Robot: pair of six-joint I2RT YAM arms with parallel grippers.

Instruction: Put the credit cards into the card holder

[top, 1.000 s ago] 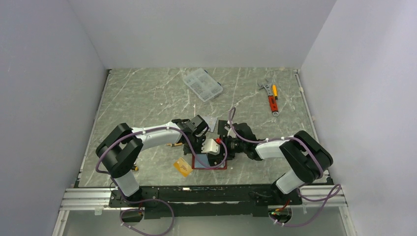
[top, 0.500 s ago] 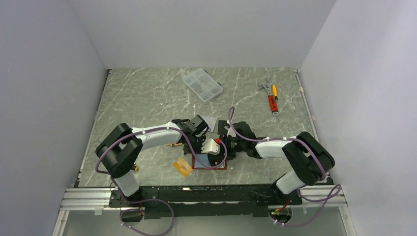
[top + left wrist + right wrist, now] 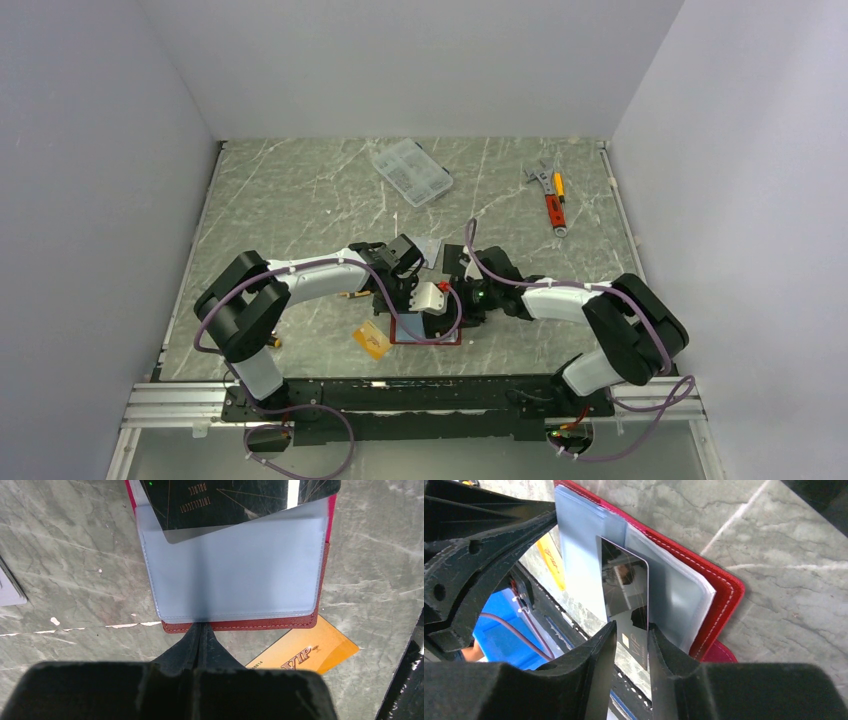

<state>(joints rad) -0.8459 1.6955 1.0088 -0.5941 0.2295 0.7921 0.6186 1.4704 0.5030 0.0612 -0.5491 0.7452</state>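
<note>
The red card holder (image 3: pixel 240 624) lies open on the table, its light blue sleeves up, and shows as a red rectangle (image 3: pixel 401 339) in the top view. A dark credit card (image 3: pixel 225 500) sticks halfway out of a sleeve. My right gripper (image 3: pixel 631 630) straddles that dark card (image 3: pixel 624 580): the card lies against the right finger, while a gap separates it from the left finger. My left gripper (image 3: pixel 200 629) is shut, its tips resting on the holder's left edge. An orange-gold credit card (image 3: pixel 305 650) lies flat beside the holder (image 3: pixel 371 340).
A clear plastic compartment box (image 3: pixel 411 171) sits at the back. A wrench and a red-orange tool (image 3: pixel 550 195) lie at the back right. A grey card (image 3: pixel 430 247) lies just behind the left wrist. Walls close in on three sides.
The right jaws have narrowed around the dark card, and the right arm's elbow has drifted slightly right. The left arm and the card holder have stayed put.
</note>
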